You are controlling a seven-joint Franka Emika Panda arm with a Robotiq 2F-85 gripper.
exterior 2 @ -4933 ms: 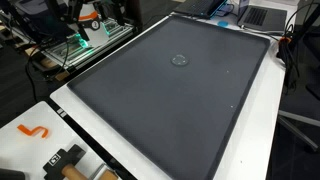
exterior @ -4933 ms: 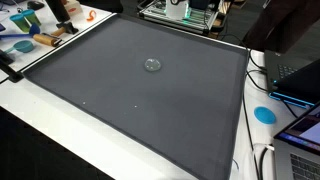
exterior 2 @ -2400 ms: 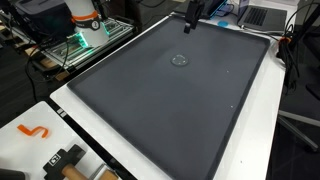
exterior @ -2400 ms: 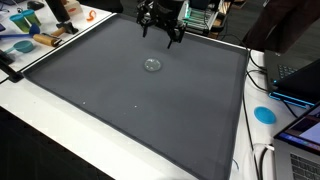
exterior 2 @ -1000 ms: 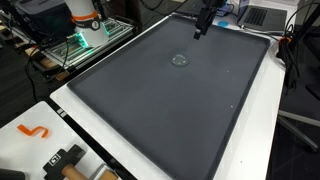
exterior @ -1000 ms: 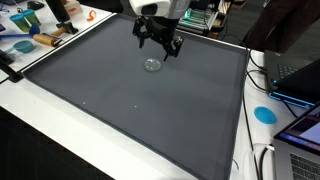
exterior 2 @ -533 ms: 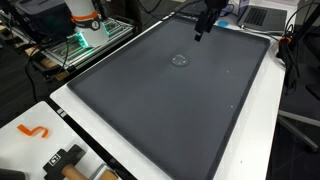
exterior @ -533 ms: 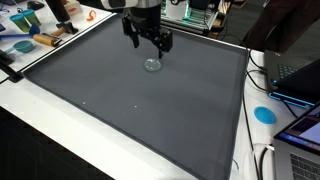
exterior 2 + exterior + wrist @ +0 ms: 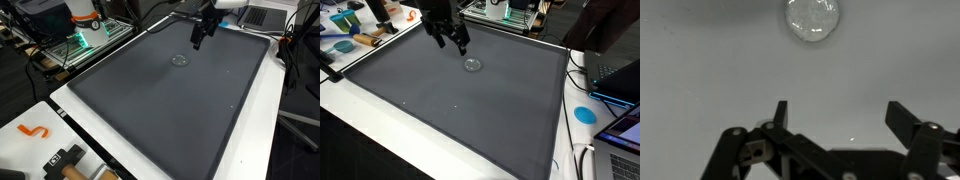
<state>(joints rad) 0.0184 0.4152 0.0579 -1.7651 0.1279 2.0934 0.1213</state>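
Note:
A small clear round glass-like object (image 9: 472,65) lies on the large dark grey mat (image 9: 440,110); it also shows as the clear round object (image 9: 180,59) and, in the wrist view, as the clear round object (image 9: 811,19) near the top edge. My black gripper (image 9: 450,41) hovers above the mat, up and to the left of it. From the other side the gripper (image 9: 197,42) hangs a little beyond the object. In the wrist view the gripper (image 9: 840,112) is open, its fingers wide apart with only bare mat between them.
The mat lies on a white table (image 9: 360,130). Tools and a blue item (image 9: 345,40) sit at one corner, laptops and a blue disc (image 9: 584,113) along another side. An orange hook (image 9: 33,130) and a black tool (image 9: 63,159) lie near a table corner. A metal rack (image 9: 85,40) stands beside.
The arm came in over the mat's far edge and has swung sideways across it, now up and to the left of the clear object. The jaws stayed open and the object has not moved.

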